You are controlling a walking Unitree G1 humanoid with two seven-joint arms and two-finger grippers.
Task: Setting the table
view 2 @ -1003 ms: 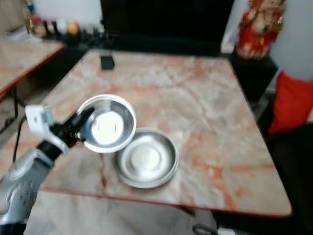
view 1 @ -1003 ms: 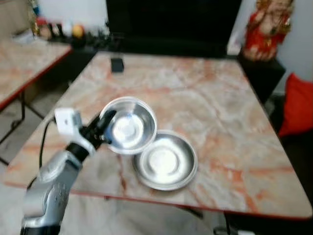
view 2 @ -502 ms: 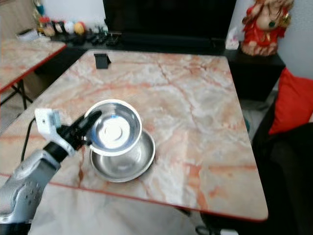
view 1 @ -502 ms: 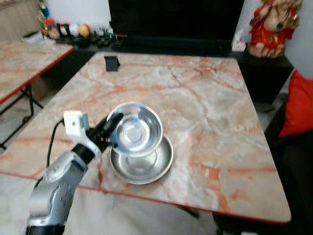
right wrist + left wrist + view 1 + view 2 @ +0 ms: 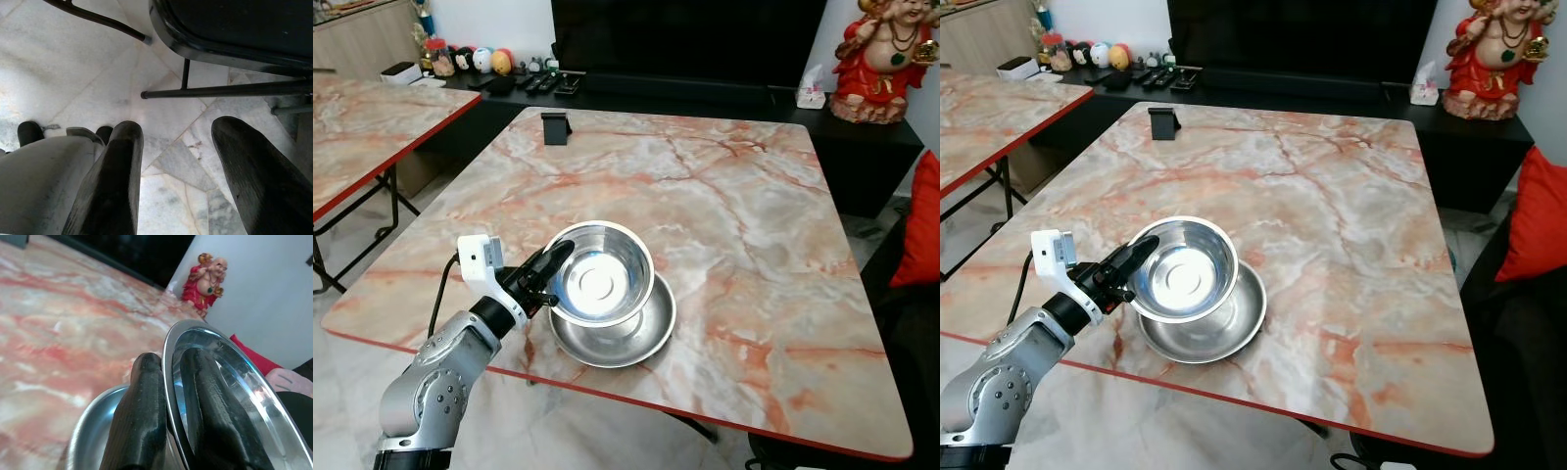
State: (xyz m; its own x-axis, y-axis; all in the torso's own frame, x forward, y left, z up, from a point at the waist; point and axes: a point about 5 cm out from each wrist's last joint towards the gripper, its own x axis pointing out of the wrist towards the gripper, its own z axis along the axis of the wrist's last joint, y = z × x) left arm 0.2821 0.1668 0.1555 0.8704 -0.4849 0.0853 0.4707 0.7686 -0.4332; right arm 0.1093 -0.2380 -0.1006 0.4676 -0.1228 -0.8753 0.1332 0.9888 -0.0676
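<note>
My left gripper is shut on the rim of a small steel bowl, one finger inside it and one outside. The small bowl sits tilted in or just above a larger shallow steel bowl near the front edge of the marble table; I cannot tell whether they touch. In the left wrist view the two black fingers pinch the thin rim of the small bowl. My right gripper hangs open over the tiled floor.
A small black stand sits at the table's far left corner. A red figurine stands on the dark cabinet behind, and a red cushion lies at the right. A second marble table is to the left. Chair legs cross the floor.
The left gripper has carried the small bowl from beside the large bowl's far left rim to over its middle. The camera has also shifted and the picture has sharpened.
</note>
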